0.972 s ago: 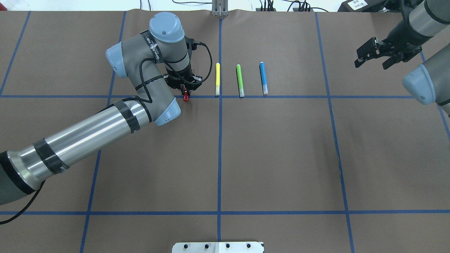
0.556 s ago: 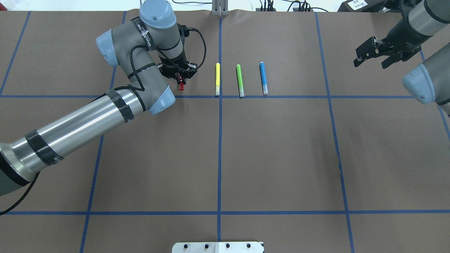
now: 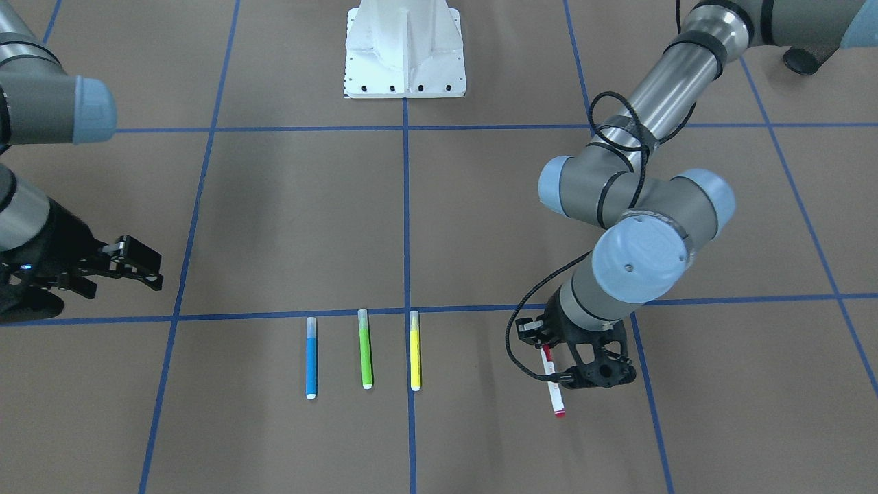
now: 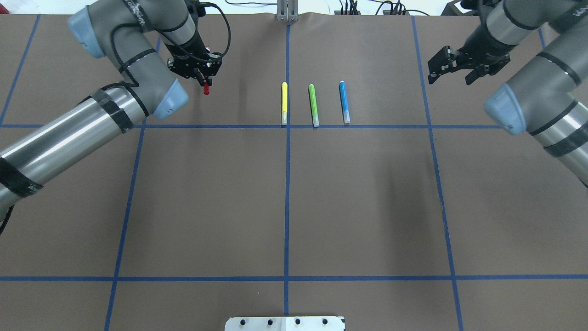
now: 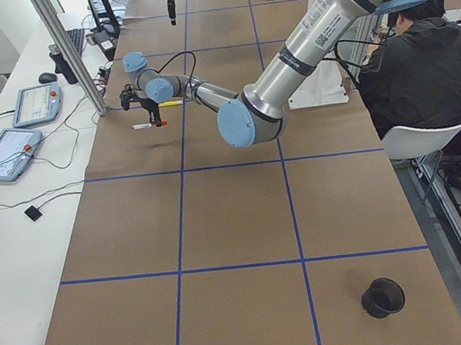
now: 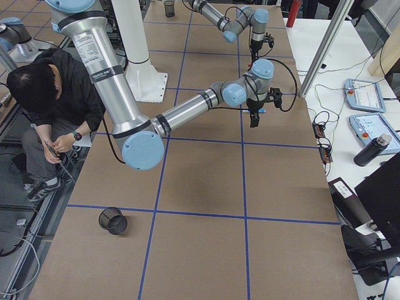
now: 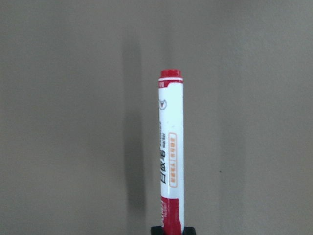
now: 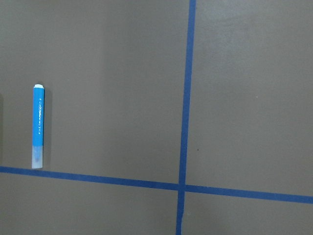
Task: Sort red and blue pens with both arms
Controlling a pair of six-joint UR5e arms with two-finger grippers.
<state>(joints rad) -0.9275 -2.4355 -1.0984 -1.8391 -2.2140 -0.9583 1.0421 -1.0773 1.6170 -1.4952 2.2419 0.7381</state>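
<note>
On the bench (image 4: 285, 207), far left, your left tool (image 4: 201, 79) grips the red pen (image 4: 206, 89) off the surface; from overhead you see only its red end. The yellow marker (image 4: 284, 103), green marker (image 4: 313, 105) and blue pen (image 4: 344, 102) lie parallel mid-bench, apart. At right, the right tool (image 4: 450, 76) hovers released, empty.

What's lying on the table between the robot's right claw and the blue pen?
Nothing lies there. In the overhead view, only bare brown paper and one blue tape line separate the right gripper from the blue pen.
</note>
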